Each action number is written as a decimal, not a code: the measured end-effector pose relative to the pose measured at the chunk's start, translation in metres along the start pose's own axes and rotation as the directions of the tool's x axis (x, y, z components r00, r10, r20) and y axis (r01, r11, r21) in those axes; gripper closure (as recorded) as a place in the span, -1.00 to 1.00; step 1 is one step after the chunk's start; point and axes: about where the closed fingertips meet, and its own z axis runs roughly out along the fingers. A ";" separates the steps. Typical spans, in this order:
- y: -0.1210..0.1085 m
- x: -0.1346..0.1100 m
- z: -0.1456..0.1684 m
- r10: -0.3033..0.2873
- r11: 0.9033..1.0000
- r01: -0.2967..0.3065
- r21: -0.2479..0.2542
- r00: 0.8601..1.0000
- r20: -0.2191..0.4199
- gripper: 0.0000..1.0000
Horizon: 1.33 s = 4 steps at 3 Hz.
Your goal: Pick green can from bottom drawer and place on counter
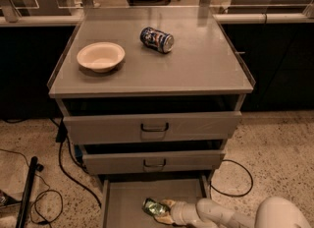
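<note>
1 white bowl (100,56) sits left of 1 blue-and-white can (157,40) that lies on its side, near but not touching (the gripper (164,210) is way down low at the front, far from both). Black cables (60,153) curl on the speckled floor (274,143), by 1 black pole (27,192).

We see a shiny green can (153,207) with silvery glints on the plain grey bottom drawer (125,200). Our gripper (166,212), tan on a white arm (221,216), is in that drawer closed on the can. The counter (206,70) is smooth grey, bearing a cream bowl (100,56) and a blue-and-white can (156,40) with a silver end. The floor (277,143) is speckled beige, with black cables (61,158).
</note>
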 end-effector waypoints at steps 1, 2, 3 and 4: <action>-0.002 -0.004 -0.020 0.002 1.000 -0.002 -0.006 1.000 0.000 1.00; -0.002 -0.019 -0.051 -0.028 1.000 0.028 0.009 0.999 0.021 1.00; 0.007 -0.035 -0.086 -0.067 0.998 0.066 0.010 0.997 0.045 1.00; 0.011 -0.052 -0.112 -0.108 0.994 0.108 0.006 0.993 0.051 1.00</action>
